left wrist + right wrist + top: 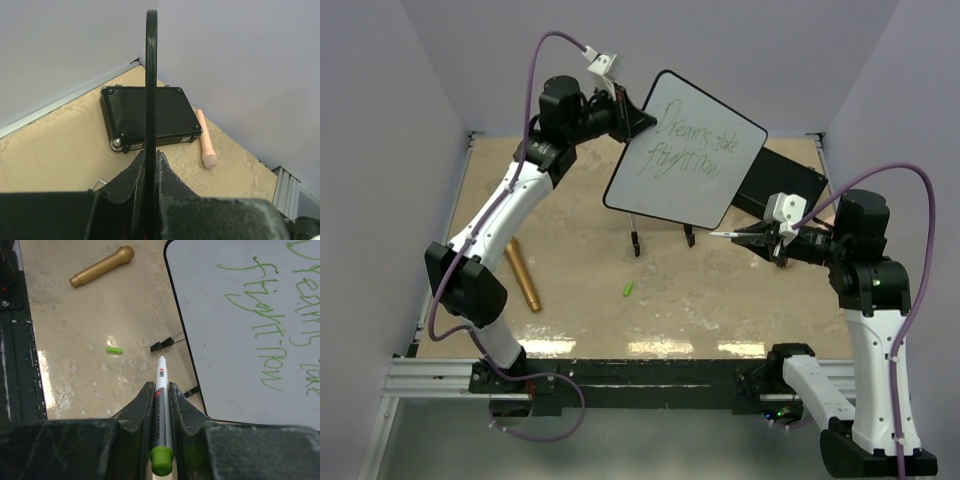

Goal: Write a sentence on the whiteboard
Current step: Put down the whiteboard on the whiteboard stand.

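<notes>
**A:** What's in your right tool (160,388)?

**B:** A pen (161,410). The fingers are closed tight on its barrel, with the green butt toward the camera. The tip points up the frame and touches nothing. It is near the board's lower left corner in the wrist view.

**A:** And the left tool (150,159)?

**B:** It is clamped on the edge of the board (685,165) and holds it tilted at upper centre of the top view. Its feet hang below, and I cannot tell whether they touch the surface (580,300).

**A:** Where are we in the task?

**B:** The green words read "Dreams take flight now". I judge the sentence written, with the pen clear of the board.

**A:** Next?

**B:** One option is a full stop after "now". That means bringing the tip back square to the board with light pressure. The other is capping. The cap (114,349) lies on the surface left of the pen, well below a brown stick (102,267) at upper left.
</notes>
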`<action>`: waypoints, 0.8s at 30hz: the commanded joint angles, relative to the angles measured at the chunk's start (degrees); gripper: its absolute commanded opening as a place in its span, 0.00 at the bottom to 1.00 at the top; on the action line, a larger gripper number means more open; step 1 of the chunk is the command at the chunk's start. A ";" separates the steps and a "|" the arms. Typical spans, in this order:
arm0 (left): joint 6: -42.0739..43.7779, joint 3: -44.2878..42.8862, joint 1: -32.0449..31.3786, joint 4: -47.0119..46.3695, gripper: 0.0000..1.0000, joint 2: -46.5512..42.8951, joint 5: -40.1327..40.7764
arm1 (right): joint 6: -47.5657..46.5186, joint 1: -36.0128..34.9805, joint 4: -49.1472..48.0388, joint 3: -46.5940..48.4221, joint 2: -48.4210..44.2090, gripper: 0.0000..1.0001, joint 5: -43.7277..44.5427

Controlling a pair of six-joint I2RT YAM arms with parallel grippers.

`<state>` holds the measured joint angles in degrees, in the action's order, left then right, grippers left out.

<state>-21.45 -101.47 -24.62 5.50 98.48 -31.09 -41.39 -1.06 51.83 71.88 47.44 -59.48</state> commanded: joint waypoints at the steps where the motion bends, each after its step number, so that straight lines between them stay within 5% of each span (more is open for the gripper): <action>1: 1.75 -8.11 -2.36 0.99 0.00 0.84 3.40 | 0.78 -0.08 -1.47 0.28 -0.95 0.00 0.07; 14: 7.56 9.70 2.73 -7.06 0.00 -4.78 0.68 | 0.60 -0.08 -1.47 0.02 -0.86 0.00 -0.02; 24: 9.23 18.76 10.20 -17.36 0.00 -3.30 -11.43 | 0.87 -0.08 -2.09 -0.51 -0.59 0.00 0.07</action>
<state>-22.06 -84.29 -16.43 -8.16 94.54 -38.37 -41.34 -1.06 51.46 71.35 46.87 -59.44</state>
